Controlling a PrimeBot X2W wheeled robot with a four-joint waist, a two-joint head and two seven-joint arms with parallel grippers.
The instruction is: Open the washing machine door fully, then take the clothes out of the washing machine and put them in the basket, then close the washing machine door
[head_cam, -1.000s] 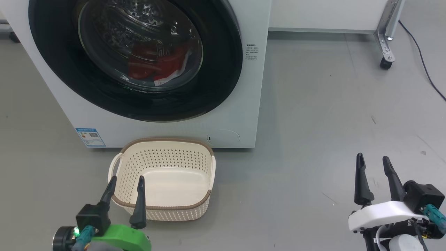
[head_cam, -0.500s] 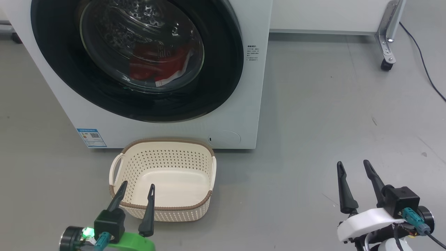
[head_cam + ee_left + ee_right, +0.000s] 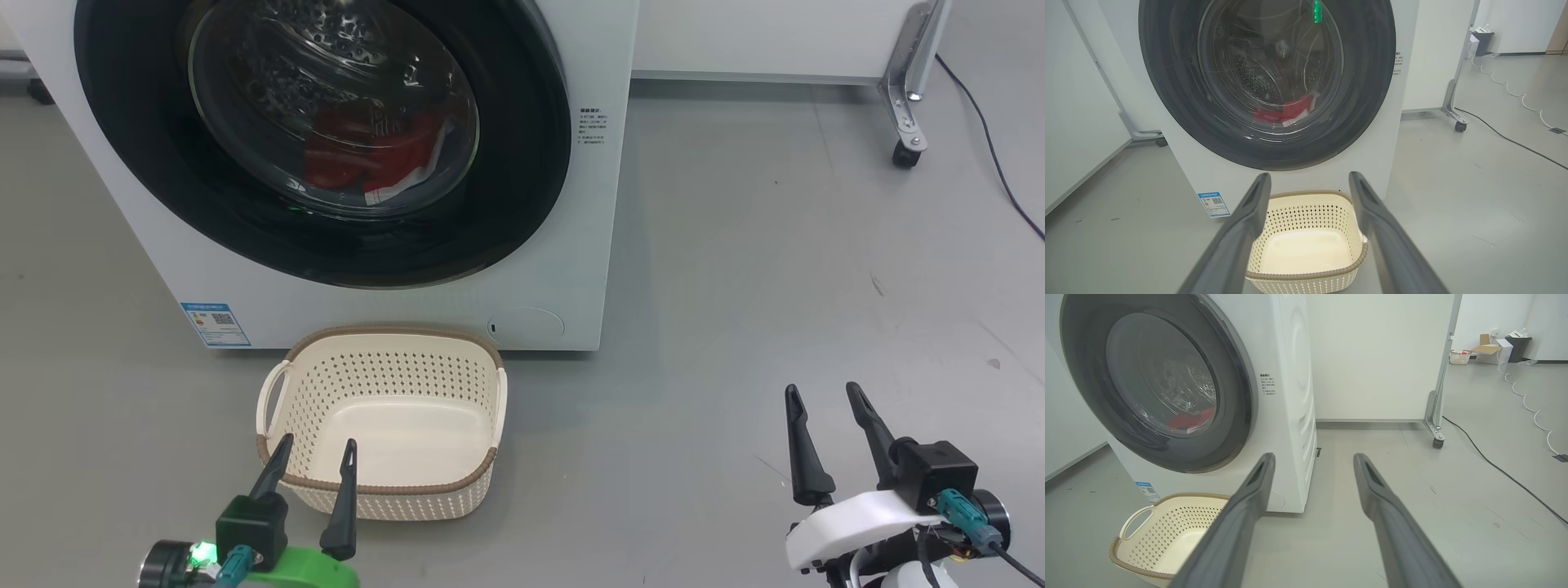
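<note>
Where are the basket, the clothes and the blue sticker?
basket (image 3: pixel 392 376), head view, far perforated wall.
clothes (image 3: pixel 359 153), head view, middle of the red fabric.
blue sticker (image 3: pixel 216 325), head view, its middle.

The left claw (image 3: pixel 319 440) is green-bodied, right claw (image 3: pixel 821 387) white.

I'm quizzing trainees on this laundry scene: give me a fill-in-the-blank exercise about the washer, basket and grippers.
1. The washing machine door is ____.
2. The clothes behind its glass are ____ in colour.
3. The basket, on the floor before the washing machine, is ____.
4. The left gripper and right gripper both stand ____.
Missing words: closed; red; empty; open.
</note>
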